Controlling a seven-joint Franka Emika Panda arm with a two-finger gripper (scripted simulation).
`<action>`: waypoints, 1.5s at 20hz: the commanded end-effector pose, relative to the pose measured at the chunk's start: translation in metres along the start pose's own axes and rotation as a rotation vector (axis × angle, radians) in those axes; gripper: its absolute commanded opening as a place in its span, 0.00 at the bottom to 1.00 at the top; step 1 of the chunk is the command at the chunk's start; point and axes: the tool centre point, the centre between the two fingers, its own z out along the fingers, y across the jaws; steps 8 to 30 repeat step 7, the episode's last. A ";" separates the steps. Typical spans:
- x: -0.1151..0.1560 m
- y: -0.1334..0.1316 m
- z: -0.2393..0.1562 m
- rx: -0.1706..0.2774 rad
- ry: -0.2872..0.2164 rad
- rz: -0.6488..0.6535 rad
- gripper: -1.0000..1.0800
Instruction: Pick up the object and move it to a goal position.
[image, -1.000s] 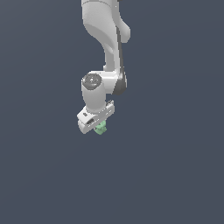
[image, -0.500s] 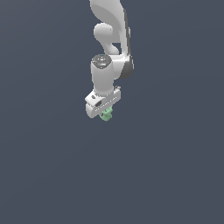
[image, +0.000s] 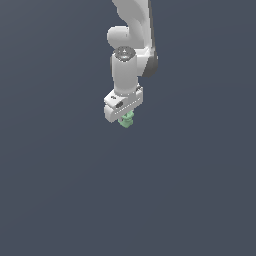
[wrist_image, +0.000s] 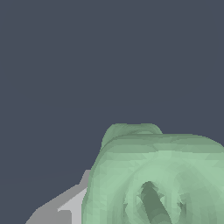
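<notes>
Gripper pointing down, jaws closed on object; green piece protrudes just below fingertips. Wrist view: object fills space between jaws.

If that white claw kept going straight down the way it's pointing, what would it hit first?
Apart from the green object the gripper holds, nothing shows below it: only plain dark background, with depth unclear.

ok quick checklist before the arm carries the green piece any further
1. Green piece sits at the gripper: ok.
2. Piece lifted off any surface: ok, nothing shows beneath it in the exterior view.
3. Grip centred on the piece: cannot tell, the fingers are mostly hidden; the wrist view shows the piece filling only the lower right of the frame.
4. Goal position marked: cannot tell, no marker visible.
5. Path clear of obstacles: ok, only plain background around the arm.
</notes>
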 end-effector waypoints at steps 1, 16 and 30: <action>-0.002 -0.007 -0.005 0.000 0.000 0.000 0.00; -0.004 -0.013 -0.009 0.001 0.001 0.000 0.00; -0.004 -0.013 -0.009 0.001 0.001 0.000 0.00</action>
